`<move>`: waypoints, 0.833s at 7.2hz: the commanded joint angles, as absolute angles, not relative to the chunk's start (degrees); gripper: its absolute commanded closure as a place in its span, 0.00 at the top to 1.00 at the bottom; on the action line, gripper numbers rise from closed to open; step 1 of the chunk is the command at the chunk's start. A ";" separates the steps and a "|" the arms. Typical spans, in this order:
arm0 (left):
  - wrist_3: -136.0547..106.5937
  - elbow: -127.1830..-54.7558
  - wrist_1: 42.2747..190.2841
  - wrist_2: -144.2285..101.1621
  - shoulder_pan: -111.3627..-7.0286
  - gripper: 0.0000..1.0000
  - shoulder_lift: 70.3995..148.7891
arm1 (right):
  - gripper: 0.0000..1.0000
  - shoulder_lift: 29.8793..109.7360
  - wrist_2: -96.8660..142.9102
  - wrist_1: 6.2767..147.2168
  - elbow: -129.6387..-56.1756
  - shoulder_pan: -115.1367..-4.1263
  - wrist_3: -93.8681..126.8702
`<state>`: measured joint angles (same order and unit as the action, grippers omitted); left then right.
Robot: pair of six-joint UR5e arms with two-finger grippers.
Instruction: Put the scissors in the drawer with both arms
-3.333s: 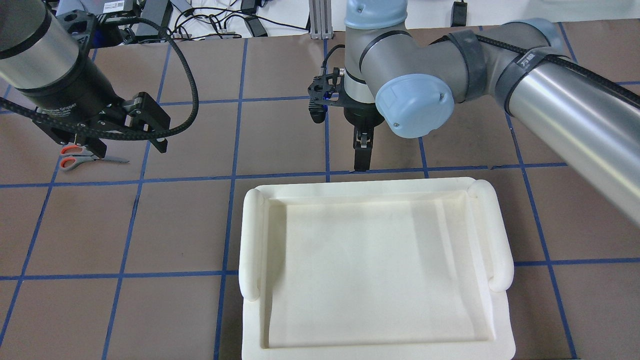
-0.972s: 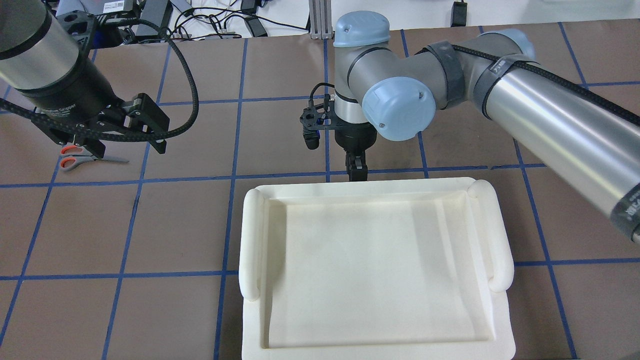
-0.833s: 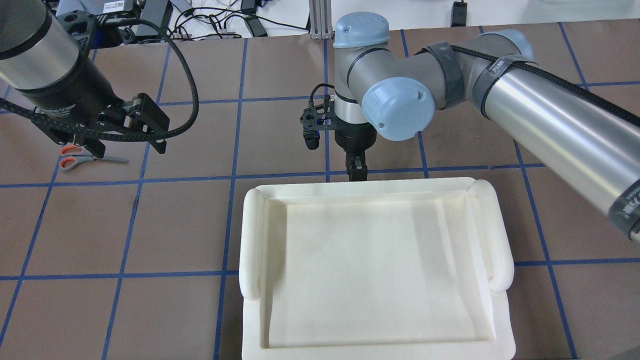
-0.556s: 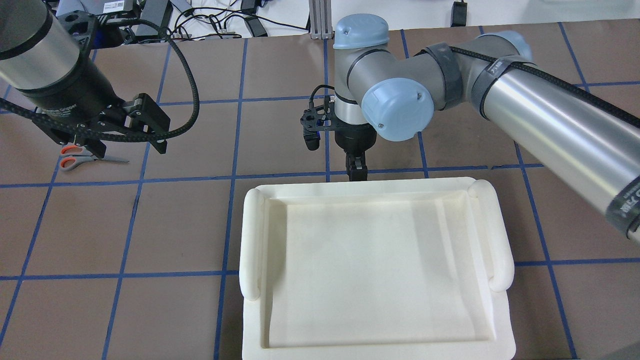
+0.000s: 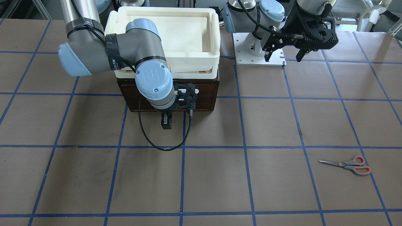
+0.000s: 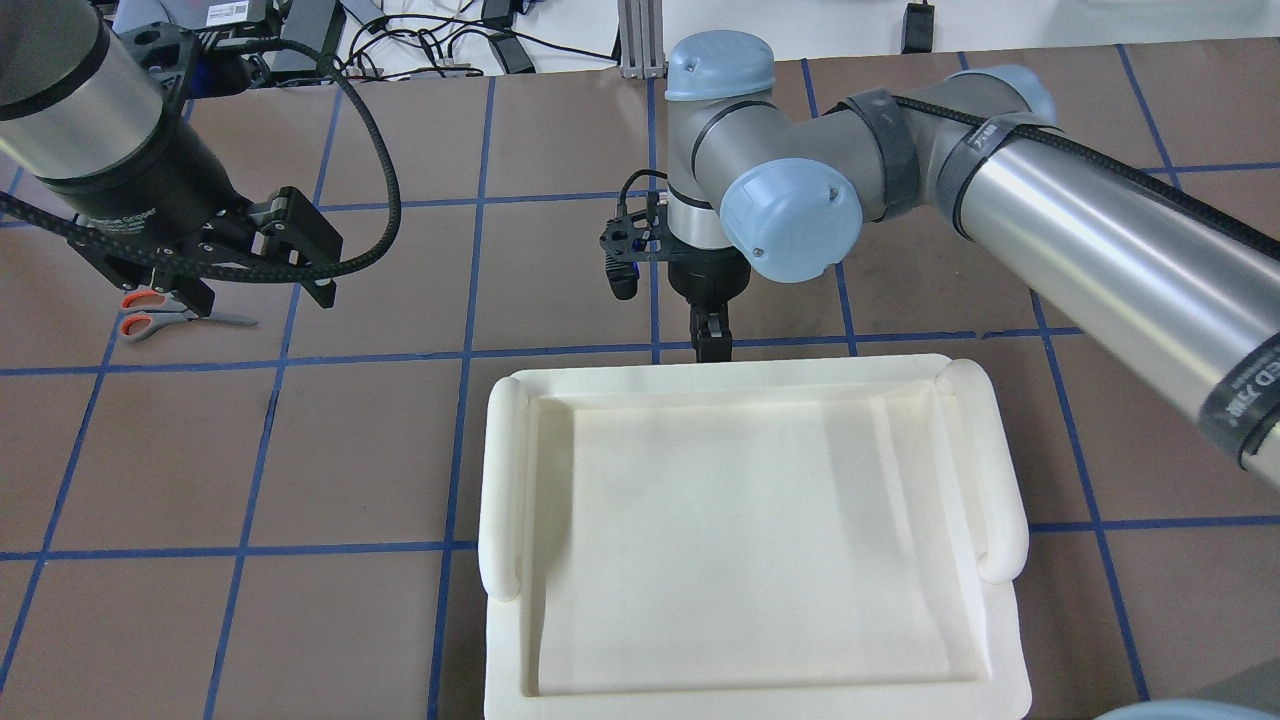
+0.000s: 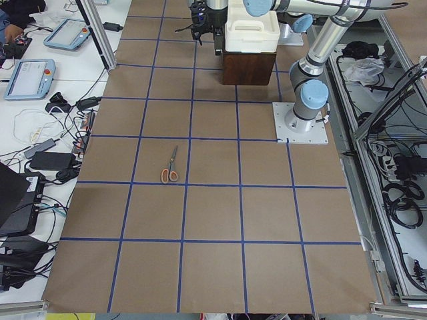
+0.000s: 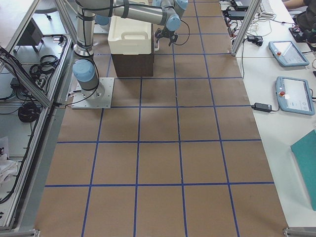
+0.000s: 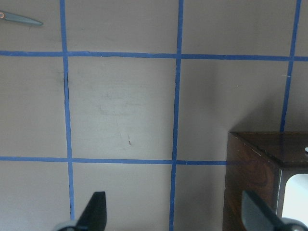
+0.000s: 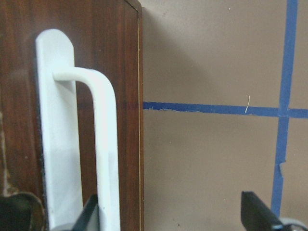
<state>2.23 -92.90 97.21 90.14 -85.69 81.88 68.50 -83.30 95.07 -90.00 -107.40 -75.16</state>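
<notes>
Over the last few seconds the right arm (image 6: 790, 205) has dropped and drawn in toward the drawer (image 5: 204, 94), then all but stopped. The left arm (image 6: 60, 110) has not shifted. The approach to the handle looks nearly finished, with the pull not yet begun.

The right jaws are spread wide and hold nothing. In the right wrist view the white handle (image 10: 103, 144) runs up from beside one fingertip rather than sitting midway in the gap. Closing now would probably miss it or pinch it off-centre, so a small sideways shift seems needed. The drawer looks shut. A white foam tray (image 5: 215, 28) rests on top of its brown case.

The left jaws are also wide open and empty, hanging above bare desk (image 5: 220, 182), left of the case in the overhead view. The scissors (image 5: 348, 164) lie flat on the desk with blades closed. They are on the robot's left, far out from its base and well apart from the drawer.
</notes>
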 commanded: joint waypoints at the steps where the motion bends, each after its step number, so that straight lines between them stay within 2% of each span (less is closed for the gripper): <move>1: 2.20 -92.90 97.12 90.00 -85.69 1.00 82.26 | 1.00 68.64 -83.84 95.62 -89.91 -107.32 -75.15; 6: 2.11 -92.90 97.21 90.00 -85.69 1.00 82.09 | 1.00 67.51 -84.11 97.73 -87.99 -106.88 -76.02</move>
